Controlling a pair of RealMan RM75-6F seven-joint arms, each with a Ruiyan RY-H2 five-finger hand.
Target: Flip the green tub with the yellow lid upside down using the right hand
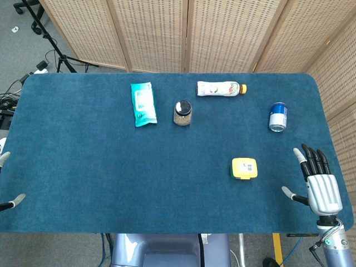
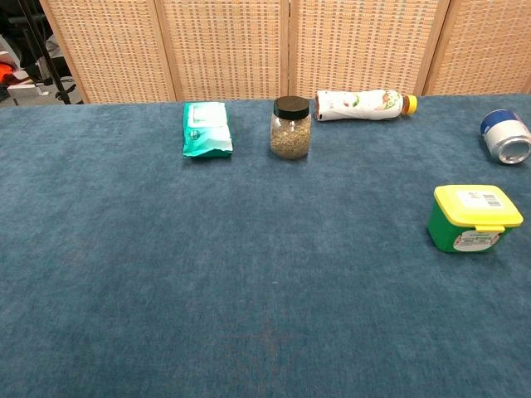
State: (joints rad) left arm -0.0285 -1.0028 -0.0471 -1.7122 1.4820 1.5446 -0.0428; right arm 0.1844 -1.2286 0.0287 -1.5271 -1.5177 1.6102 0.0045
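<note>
The green tub with the yellow lid (image 1: 244,168) (image 2: 474,217) stands upright, lid up, on the right part of the blue table. My right hand (image 1: 317,181) hovers to its right near the table's right edge, fingers stretched out and apart, thumb pointing left, holding nothing. A clear gap separates it from the tub. Only fingertips of my left hand (image 1: 8,181) show at the far left edge of the head view, apart and holding nothing. The chest view shows neither hand.
A teal wipes pack (image 1: 143,104) (image 2: 206,128), a black-lidded jar (image 1: 182,113) (image 2: 291,127) and a lying bottle (image 1: 221,88) (image 2: 365,104) sit at the back. A blue can (image 1: 277,116) (image 2: 507,137) lies on its side at the right. Wicker screens stand behind.
</note>
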